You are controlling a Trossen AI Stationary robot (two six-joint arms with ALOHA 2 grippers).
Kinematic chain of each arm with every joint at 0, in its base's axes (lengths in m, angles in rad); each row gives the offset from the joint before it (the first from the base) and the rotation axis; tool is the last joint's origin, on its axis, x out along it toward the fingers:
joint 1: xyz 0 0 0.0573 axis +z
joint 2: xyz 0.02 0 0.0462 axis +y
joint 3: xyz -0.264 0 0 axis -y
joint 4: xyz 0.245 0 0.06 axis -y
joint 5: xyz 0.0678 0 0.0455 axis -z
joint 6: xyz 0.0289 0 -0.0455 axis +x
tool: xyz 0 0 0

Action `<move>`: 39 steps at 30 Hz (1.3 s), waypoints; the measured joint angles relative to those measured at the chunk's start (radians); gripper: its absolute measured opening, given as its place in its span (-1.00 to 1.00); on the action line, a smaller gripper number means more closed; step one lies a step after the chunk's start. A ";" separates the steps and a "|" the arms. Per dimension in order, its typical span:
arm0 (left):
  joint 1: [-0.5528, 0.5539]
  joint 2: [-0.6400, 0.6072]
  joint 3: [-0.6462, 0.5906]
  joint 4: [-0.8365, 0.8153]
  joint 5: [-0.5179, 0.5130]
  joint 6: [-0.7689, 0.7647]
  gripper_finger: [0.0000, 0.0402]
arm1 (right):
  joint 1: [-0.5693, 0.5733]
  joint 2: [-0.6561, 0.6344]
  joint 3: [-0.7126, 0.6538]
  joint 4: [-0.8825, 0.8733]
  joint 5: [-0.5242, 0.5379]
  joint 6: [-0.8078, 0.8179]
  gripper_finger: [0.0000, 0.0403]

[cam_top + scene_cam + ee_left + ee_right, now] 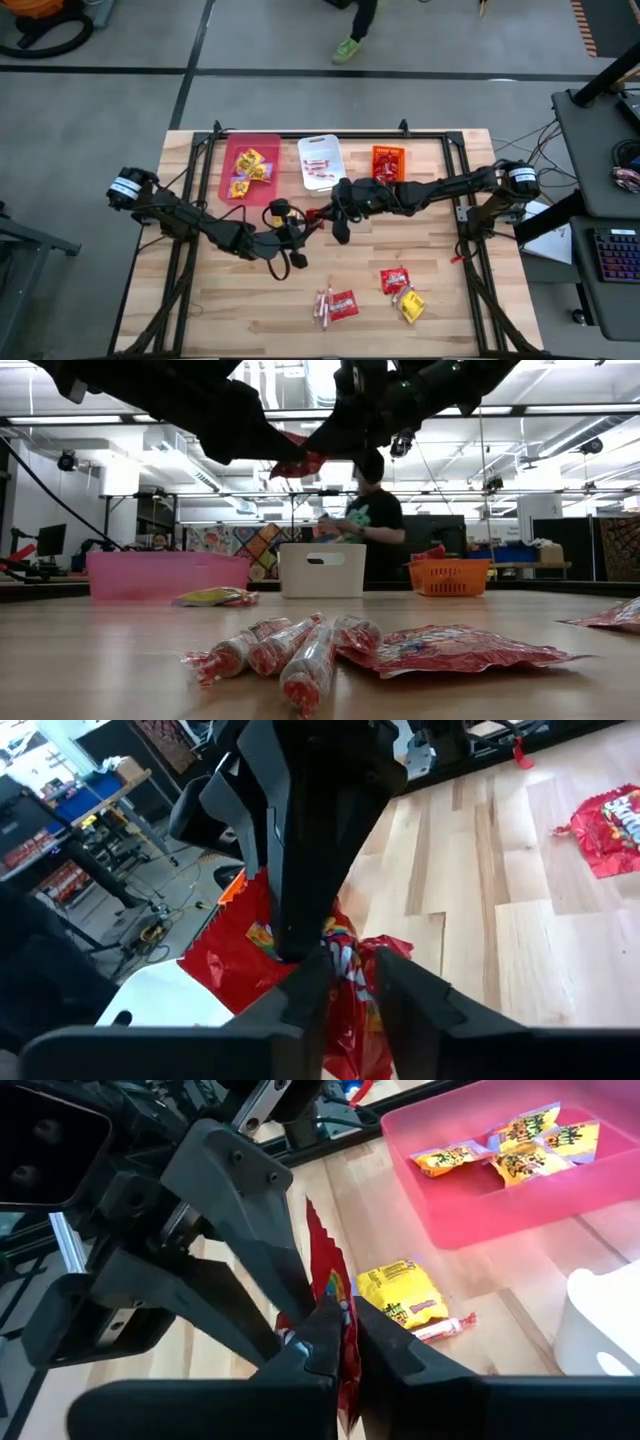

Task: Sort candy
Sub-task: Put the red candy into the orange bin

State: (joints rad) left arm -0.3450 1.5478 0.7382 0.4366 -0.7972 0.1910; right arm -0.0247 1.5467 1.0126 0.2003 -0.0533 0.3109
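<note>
Nearest us in the low view lie the sticks (285, 650) on the worktop. At centre frame both pincers meet on one red packet (328, 1295) — the left pincer (345, 975) opening and right pincer (345, 1342) closed on it, aloft. The orange bin (388, 163) lies up-right, nearer the right arm.

Grey floor (120, 90) around wooden table (240, 300); desk with keyboard (612, 255) beside; ceiling strip lights (565, 408) overhead.
</note>
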 joint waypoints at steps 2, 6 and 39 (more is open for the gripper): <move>0.000 0.000 -0.001 -0.001 -0.031 -0.031 -0.58 | -0.009 0.000 0.000 -0.001 0.000 0.001 -0.95; 0.001 -0.008 -0.011 -0.012 -0.103 -0.072 -0.47 | -0.037 -0.001 0.000 -0.022 0.001 0.002 -0.96; 0.013 -0.553 -0.390 -0.022 0.133 -0.360 -0.66 | -0.567 -0.117 0.006 -0.876 0.195 0.008 -0.89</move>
State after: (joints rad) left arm -0.3321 0.9944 0.3484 0.4149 -0.6640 -0.1686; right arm -0.5915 1.4296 1.0189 -0.6759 0.1414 0.3190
